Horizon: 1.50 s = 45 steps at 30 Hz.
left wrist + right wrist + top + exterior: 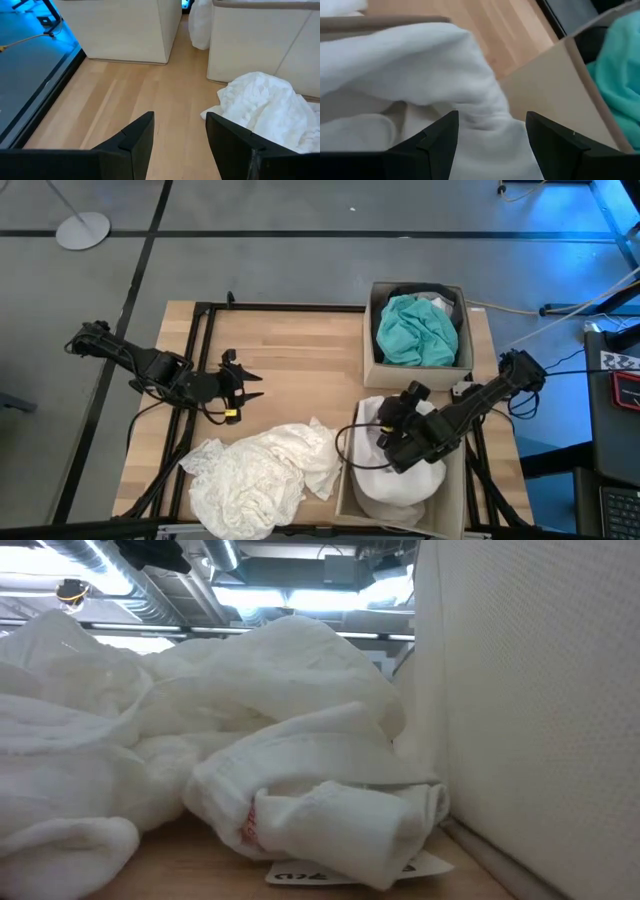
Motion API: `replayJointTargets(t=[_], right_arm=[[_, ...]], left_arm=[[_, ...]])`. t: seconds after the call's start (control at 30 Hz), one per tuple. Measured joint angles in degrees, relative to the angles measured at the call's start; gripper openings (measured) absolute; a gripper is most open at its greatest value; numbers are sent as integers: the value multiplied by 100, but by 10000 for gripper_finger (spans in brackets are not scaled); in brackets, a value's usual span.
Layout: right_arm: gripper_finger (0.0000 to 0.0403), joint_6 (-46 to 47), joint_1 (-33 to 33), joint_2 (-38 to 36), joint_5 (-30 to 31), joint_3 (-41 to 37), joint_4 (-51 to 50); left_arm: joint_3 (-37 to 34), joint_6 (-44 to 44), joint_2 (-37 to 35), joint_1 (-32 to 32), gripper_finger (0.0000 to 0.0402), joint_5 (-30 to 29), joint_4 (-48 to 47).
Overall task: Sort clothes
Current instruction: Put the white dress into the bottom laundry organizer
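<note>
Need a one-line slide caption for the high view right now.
Right gripper open over white garments in the near box; left gripper open above bare table; white pile unsorted; teal garment boxed.

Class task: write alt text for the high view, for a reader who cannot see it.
Right gripper open over white clothes in the near box. The far box holds a teal garment. A white pile lies on the table; left gripper waits open.

The dark left gripper [255, 382] hangs over the table's left half, its two fingers spread apart. The dark right gripper [383, 437] reaches low and forward, its fingers [436, 142] parted too.
</note>
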Motion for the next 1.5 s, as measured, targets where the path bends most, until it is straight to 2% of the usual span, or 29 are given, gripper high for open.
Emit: replayJointTargets(t=[0.13, 0.27, 0.37, 0.7, 0.9, 1.03, 1.2, 1.4, 1.5], right_arm=[[234, -420, -2, 0, -2, 0, 35], [233, -462, -37, 0, 17, 0, 44], [217, -465, -39, 0, 13, 0, 47], [82, -750, -39, 125, -133, -98, 127], [18, -777, -7, 112, -43, 38, -30], [16, -951, 20, 102, 15, 477, -267], [43, -1179, 13, 99, 33, 945, -271], [42, -1343, 9, 87, -311, 992, -269], [37, -1342, 11, 87, -195, 991, -265]], left_arm=[[0, 15, 0, 0, 170, 0, 0], [0, 8, 0, 0, 170, 0, -2], [0, 4, 0, 0, 170, 0, 0], [2, 1, 0, 0, 170, 0, -6], [2, -13, 0, 0, 170, 0, -4], [2, -27, 0, 0, 170, 0, -2], [2, -44, 0, 0, 170, 0, -1], [2, -46, 0, 2, 170, 0, -6], [2, -46, 0, 0, 170, 0, -7]])
